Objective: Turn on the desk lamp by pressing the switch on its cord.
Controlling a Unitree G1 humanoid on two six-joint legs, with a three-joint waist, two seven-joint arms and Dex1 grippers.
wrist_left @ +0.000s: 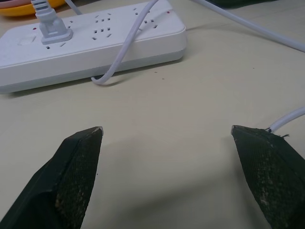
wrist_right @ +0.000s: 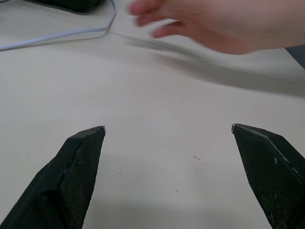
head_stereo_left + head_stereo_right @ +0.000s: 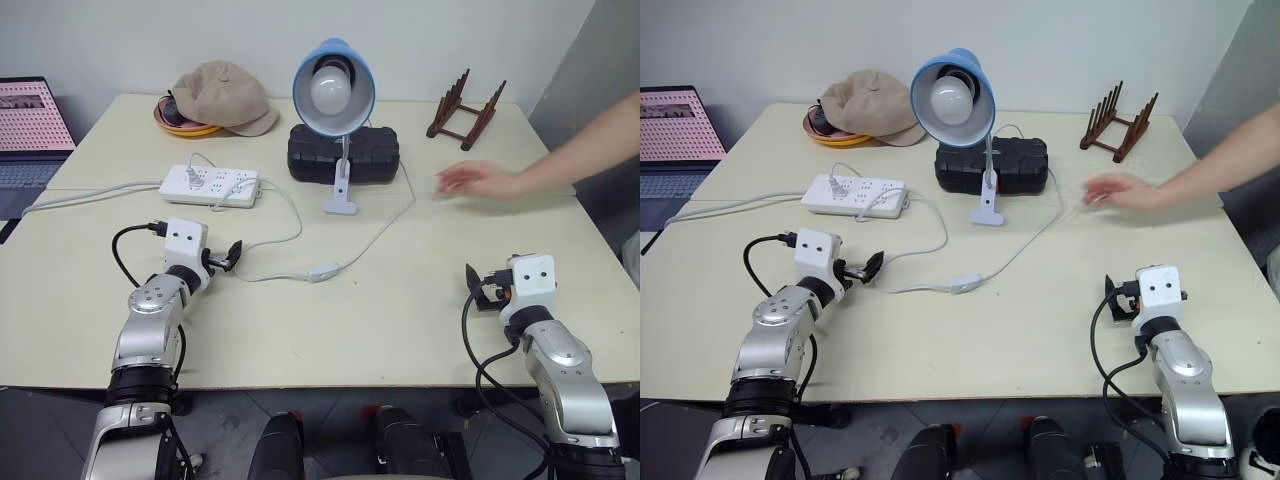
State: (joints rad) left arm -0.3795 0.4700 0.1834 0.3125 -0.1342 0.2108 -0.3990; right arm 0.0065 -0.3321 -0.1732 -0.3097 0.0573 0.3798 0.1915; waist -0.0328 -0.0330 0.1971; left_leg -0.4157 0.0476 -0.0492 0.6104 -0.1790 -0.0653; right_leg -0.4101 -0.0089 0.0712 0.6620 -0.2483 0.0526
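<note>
Fingers of both hands stand wide apart and hold nothing. Left hand point(image 3: 228, 257) rests on the surface point(image 3: 400, 330), with the switch point(image 3: 322, 271) near its right on the cord point(image 3: 385, 228), power strip point(image 3: 211, 186) just ahead. Desk lamp point(image 3: 333, 88) stands beyond, unlit, before a black case point(image 3: 375, 150). Right hand point(image 3: 478, 288) lies well apart; a person's hand point(image 3: 480, 181), blurred, hovers ahead of it.
</note>
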